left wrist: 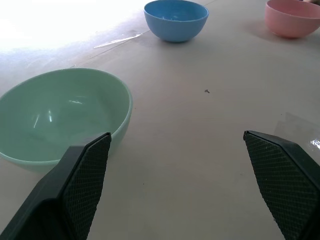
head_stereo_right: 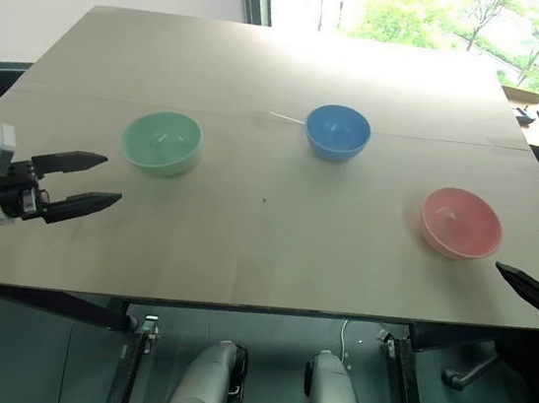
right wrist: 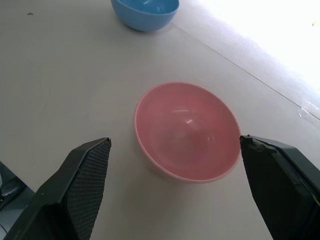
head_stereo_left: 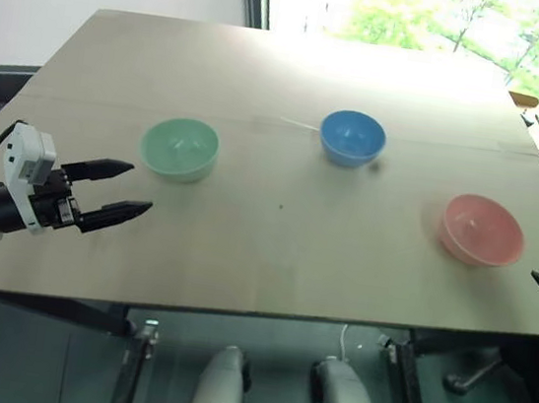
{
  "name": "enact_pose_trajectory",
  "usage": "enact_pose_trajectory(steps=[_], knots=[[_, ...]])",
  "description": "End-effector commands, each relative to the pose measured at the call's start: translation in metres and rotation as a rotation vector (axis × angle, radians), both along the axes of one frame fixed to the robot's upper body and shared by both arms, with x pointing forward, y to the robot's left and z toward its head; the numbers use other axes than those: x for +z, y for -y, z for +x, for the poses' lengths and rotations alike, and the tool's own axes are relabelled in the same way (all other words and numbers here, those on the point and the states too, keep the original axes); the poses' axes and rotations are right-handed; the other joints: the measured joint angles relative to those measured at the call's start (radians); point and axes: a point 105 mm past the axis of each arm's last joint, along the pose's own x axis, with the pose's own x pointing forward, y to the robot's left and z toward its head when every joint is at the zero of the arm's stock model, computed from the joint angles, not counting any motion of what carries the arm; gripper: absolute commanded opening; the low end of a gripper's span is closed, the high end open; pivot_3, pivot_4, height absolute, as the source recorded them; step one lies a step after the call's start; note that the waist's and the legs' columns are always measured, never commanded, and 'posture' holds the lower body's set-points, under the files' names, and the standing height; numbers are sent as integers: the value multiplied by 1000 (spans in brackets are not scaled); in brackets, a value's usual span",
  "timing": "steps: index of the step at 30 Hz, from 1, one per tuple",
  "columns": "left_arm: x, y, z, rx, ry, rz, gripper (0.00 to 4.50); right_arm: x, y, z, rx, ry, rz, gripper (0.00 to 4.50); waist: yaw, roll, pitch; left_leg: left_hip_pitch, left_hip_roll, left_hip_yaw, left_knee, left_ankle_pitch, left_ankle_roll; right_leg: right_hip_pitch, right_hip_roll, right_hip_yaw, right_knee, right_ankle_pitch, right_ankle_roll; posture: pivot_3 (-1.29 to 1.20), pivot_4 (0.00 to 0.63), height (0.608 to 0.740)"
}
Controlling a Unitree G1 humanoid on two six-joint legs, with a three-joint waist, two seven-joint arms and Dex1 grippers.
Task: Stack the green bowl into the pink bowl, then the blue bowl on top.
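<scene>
Left gripper (head_stereo_left: 122,189) gapes empty just beside green bowl (head_stereo_left: 179,148).

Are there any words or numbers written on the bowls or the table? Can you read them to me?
No, there is nothing to read here.
The green bowl, the blue bowl and the pink bowl are all plain, with no letters or numbers.
The table has no writing either.
The left gripper shows a small label, too small to read.
</scene>
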Motion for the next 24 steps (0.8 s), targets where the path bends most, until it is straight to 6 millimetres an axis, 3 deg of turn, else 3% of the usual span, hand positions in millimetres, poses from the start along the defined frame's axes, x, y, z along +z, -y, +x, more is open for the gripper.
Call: enact_pose_trajectory(steps=[1, 7, 10, 16, 24], knots=[[14, 5, 2, -23, 55, 2, 4500, 13, -5, 1, 17, 52, -21, 4353, 0, 0, 0, 0, 0, 0, 0, 0, 0, 0, 0, 0, 0, 0, 0, 0, 150, 740], [23, 33, 2, -145, 87, -86, 4500, 14, -20, 14, 35, 110, 5, 4353, 0, 0, 0, 0, 0, 0, 0, 0, 0, 0, 0, 0, 0, 0, 0, 0, 150, 740], [23, 57, -1, -239, 100, -98, 4500, 14, -35, 24, 58, 125, 54, 4353, -1, 0, 0, 0, 0, 0, 0, 0, 0, 0, 0, 0, 0, 0, 0, 0, 150, 740], [20, 107, -8, -413, 134, -83, 4500, -5, -61, 46, 23, 76, -81, 4353, 1, 0, 0, -1, -1, -2, 1, 0, 0, 0, 0, -1, 1, 1, 0, 0, 150, 740], [20, 139, -11, -508, 138, -91, 4500, -30, -69, 66, -62, -80, -30, 4353, 2, 0, 0, -2, -2, -3, 2, 0, 0, 0, 0, 0, 1, 1, 0, 0, 150, 740]])
